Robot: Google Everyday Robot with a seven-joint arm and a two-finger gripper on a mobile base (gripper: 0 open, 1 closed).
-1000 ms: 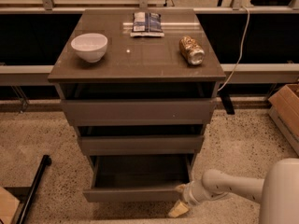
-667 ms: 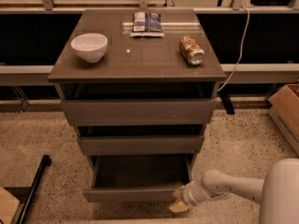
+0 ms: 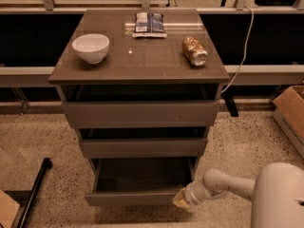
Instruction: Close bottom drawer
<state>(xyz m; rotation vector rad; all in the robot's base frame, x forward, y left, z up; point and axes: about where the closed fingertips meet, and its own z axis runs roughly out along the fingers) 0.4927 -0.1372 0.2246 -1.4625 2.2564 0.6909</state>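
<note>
The bottom drawer (image 3: 135, 197) is the lowest of three in the grey-brown cabinet. It stands pulled out, its bare floor (image 3: 142, 179) showing and its flat front panel toward me. My gripper (image 3: 182, 200) on its white arm reaches in from the lower right and sits at the right end of the drawer's front panel, touching or very near it. The middle drawer (image 3: 142, 147) and the top drawer (image 3: 140, 114) above stick out only slightly.
On the cabinet top (image 3: 142, 63) stand a white bowl (image 3: 90, 47), a snack bag (image 3: 148, 23) and a can on its side (image 3: 195, 51). A cardboard box (image 3: 290, 113) is at the right, a black pole (image 3: 33, 194) lies lower left, and a cable (image 3: 242, 46) hangs at the right.
My gripper has shifted slightly left against the drawer's right front corner. The drawer looks about as far out as before.
</note>
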